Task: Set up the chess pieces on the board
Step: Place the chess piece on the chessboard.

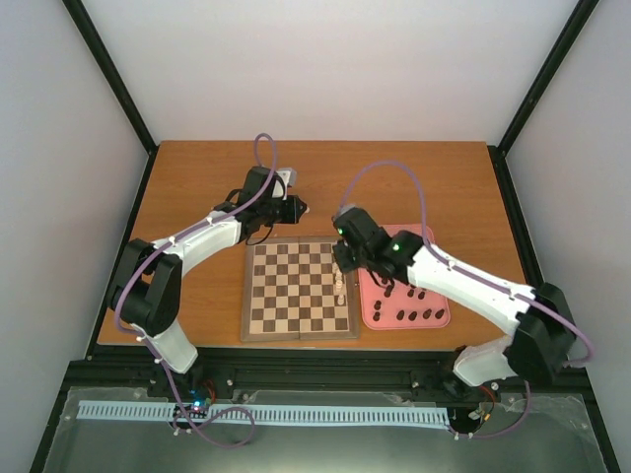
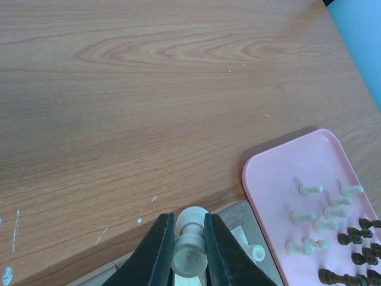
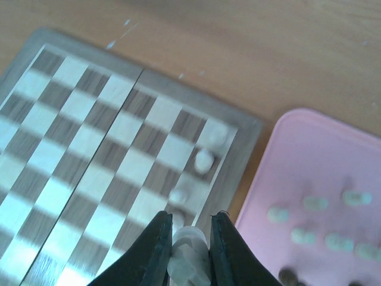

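Note:
The chessboard [image 1: 296, 296] lies at the table's middle. A few cream pieces [image 1: 341, 283] stand along its right edge column and also show in the right wrist view [image 3: 204, 159]. My left gripper [image 1: 300, 209] hovers just beyond the board's far edge; in its wrist view it [image 2: 188, 217] is shut on a cream piece [image 2: 189, 245] over the board's corner [image 2: 237, 215]. My right gripper [image 1: 341, 258] is over the right column; in its wrist view it [image 3: 191, 215] is shut on a cream piece [image 3: 189, 257] above the board [image 3: 89, 137].
A pink tray [image 1: 370, 313] lies right of the board and holds dark pieces [image 1: 409, 315]. It also shows in the left wrist view [image 2: 297, 161] with cream pieces [image 2: 309, 217] and dark ones [image 2: 357, 244], and in the right wrist view [image 3: 309, 155].

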`<state>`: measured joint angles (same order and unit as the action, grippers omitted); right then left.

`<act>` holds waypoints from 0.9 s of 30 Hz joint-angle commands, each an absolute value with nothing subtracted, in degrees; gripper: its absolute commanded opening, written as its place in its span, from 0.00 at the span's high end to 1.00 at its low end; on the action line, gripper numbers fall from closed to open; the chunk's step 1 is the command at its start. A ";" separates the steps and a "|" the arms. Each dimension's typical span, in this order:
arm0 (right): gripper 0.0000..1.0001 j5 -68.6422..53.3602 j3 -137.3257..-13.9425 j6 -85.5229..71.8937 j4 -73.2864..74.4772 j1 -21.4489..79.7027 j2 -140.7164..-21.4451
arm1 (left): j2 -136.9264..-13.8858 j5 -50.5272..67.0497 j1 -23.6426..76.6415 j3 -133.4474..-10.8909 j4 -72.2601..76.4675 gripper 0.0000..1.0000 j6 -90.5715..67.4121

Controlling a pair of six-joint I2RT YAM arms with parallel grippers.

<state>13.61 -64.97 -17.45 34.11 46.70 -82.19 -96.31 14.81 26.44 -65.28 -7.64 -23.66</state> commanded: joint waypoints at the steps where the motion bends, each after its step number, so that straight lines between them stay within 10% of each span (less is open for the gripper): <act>1: 0.86 15.86 -60.39 -21.17 41.43 52.37 -74.17 | -95.93 14.50 26.54 -67.94 -8.76 0.99 -22.16; 27: 0.86 14.27 -45.08 -28.42 31.09 63.56 -76.76 | -97.30 14.67 26.54 -67.93 -8.39 0.99 -22.42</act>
<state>12.99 -45.67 -27.55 34.06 62.48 -74.76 -96.38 14.72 26.44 -65.34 -7.79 -23.53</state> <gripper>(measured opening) 0.166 0.130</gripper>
